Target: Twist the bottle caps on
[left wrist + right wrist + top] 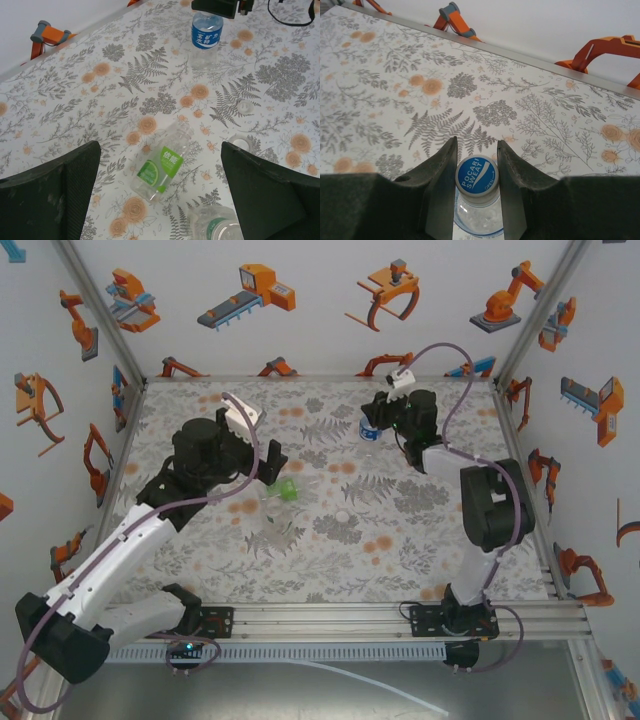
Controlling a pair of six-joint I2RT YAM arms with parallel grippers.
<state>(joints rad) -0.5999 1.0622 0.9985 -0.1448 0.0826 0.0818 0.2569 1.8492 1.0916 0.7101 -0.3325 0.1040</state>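
Observation:
My right gripper (477, 149) is shut on a blue-and-white bottle cap (477, 174) that sits on the neck of the upright blue-label bottle (476, 220). This bottle (369, 430) stands at the far middle of the table, under the right gripper (384, 418). My left gripper (160, 152) hangs open above the green-and-white-label bottle (161, 164), which lies on its side without a cap. A third clear bottle (220, 227) with a green neck ring lies just below it. Two whitish caps (245, 106) (239, 143) lie loose on the table to the right.
The flowered tablecloth (440, 540) covers the table. A metal rail (330, 618) runs along its near edge, and white walls with orange robot pictures close in three sides. A loose whitish cap (343, 517) lies mid-table between the arms.

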